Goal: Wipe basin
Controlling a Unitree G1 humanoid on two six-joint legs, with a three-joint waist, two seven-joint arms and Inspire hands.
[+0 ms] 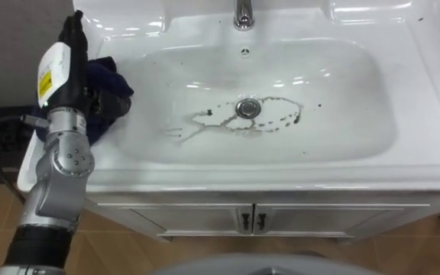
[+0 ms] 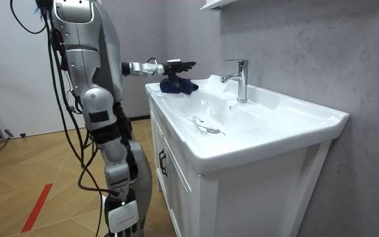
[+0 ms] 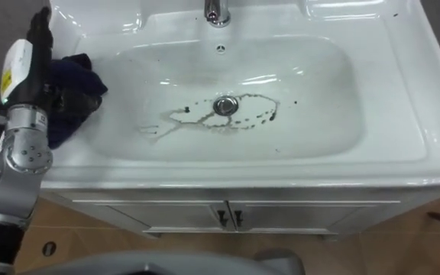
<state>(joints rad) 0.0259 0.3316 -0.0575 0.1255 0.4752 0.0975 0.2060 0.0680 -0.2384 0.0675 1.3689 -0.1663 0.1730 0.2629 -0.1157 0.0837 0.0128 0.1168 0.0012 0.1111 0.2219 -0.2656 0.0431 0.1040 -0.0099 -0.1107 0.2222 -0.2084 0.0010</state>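
A white basin (image 1: 342, 114) has dark dirt streaks (image 1: 281, 118) around its drain (image 1: 247, 108). A crumpled dark blue cloth (image 1: 111, 82) lies on the basin's left rim, partly over the inner slope. My left hand (image 1: 71, 42) is seen edge-on over the cloth's left side. In the room view the left hand (image 2: 176, 64) reaches out level just above the cloth (image 2: 178, 85), fingers straight, holding nothing. Whether it touches the cloth I cannot tell.
A chrome faucet (image 1: 242, 14) stands at the middle of the back rim. Below the front edge are white cabinet doors (image 1: 250, 218) with small handles. I stand near the middle of the basin's front edge on a wooden floor (image 2: 31, 178); a grey wall (image 2: 308, 39) is behind.
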